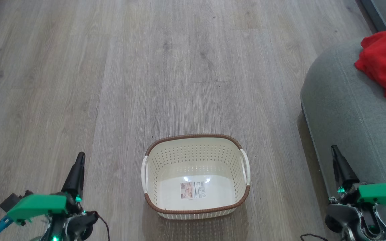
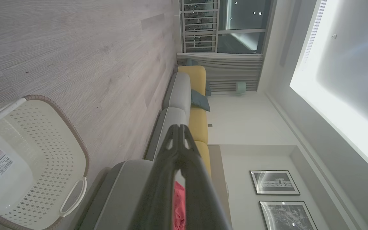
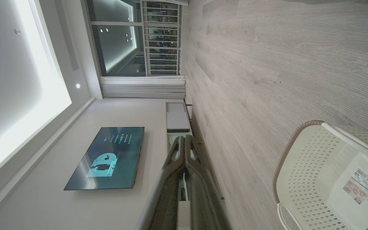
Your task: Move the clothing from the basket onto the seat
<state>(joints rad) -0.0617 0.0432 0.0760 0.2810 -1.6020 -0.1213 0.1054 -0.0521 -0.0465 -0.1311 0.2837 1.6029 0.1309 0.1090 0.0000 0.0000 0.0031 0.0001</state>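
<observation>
The cream perforated basket (image 1: 196,175) with a brown rim stands on the wood floor, its inside bare except for a label sticker; it also shows as the basket (image 2: 27,163) and the basket (image 3: 334,179) in the wrist views. Red clothing (image 1: 385,63) lies bunched on the grey seat (image 1: 343,107) at the right; a strip of the clothing (image 2: 179,207) shows behind my left fingers. My left gripper (image 1: 79,160) is shut and holds nothing, low at the left of the basket. My right gripper (image 1: 335,152) is shut and holds nothing beside the seat's front edge.
Bare wood floor (image 1: 166,67) stretches ahead and to the left of the basket. A grey and yellow sofa (image 2: 190,95) runs along the wall beyond the seat. A wall television (image 3: 107,158) and a low cabinet (image 3: 176,118) stand on the opposite side.
</observation>
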